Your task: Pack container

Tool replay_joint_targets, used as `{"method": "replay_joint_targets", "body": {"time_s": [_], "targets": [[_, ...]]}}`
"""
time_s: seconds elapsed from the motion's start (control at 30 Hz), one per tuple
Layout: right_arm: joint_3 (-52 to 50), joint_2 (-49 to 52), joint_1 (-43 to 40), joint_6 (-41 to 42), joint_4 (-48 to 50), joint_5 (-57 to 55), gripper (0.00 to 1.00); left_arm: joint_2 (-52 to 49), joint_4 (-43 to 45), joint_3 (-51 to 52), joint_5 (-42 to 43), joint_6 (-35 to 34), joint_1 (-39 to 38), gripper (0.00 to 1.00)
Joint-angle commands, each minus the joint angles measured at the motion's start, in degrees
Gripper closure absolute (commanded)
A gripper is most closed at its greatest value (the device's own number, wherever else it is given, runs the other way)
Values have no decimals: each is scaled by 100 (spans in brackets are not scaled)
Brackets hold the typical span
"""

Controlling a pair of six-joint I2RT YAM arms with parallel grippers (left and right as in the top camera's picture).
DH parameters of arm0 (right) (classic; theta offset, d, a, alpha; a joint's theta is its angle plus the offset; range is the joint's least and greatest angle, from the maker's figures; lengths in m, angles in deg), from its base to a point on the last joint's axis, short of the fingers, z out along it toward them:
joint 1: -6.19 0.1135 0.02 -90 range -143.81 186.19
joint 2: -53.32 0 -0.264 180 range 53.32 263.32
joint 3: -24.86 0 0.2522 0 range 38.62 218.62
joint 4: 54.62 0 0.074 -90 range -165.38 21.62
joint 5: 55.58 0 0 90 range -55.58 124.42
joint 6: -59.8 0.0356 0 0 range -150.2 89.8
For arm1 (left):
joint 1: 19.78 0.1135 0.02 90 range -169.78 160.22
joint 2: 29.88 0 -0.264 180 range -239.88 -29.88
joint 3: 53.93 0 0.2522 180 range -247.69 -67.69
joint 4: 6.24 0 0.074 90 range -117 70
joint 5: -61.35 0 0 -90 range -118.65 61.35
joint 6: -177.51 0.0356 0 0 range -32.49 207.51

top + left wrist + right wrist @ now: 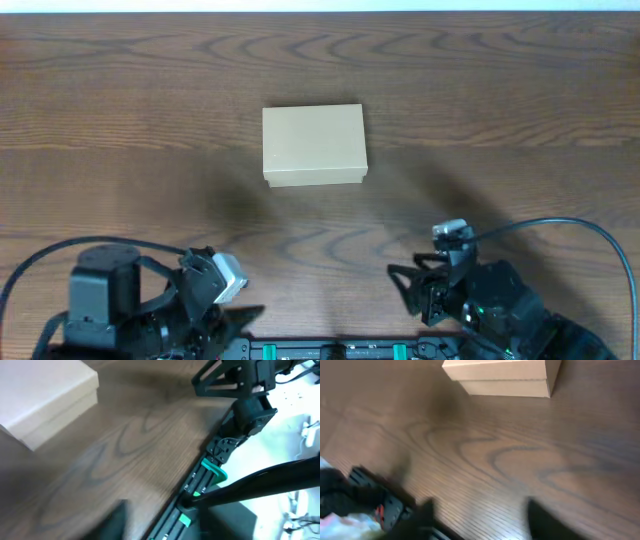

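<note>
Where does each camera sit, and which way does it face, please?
Overhead: above the table, looking straight down on the box; left arm and right arm at the bottom edge.
Left wrist: low, facing across the table at the right arm; box top left.
Right wrist: low, facing the box; right gripper blurred below.
Shared: the box, in all three.

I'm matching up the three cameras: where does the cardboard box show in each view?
Overhead: the box sits mid-table, a little above the picture's centre.
Left wrist: the box fills the top-left corner, cut by the edge.
Right wrist: the box is at the top edge, cut off.
Shared landmark: the dark wood-grain table.
</note>
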Motion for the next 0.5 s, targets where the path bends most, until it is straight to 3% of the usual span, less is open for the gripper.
{"method": "replay_joint_targets", "body": {"time_s": [0.0, 0.07, 0.4, 0.47], "targets": [[-293, -31, 61, 857, 267, -177, 1, 22, 33, 199, 133, -157, -17, 5], [-435, -24, 61, 1346, 448, -177, 1, 22, 4, 227, 120, -170, -17, 5], [-461, -20, 61, 1355, -345, -177, 1, 24, 7, 227, -1565, -197, -17, 5], [-461, -20, 61, 1355, -391, -177, 1, 24, 7, 227, -1563, -195, -17, 5]]}}
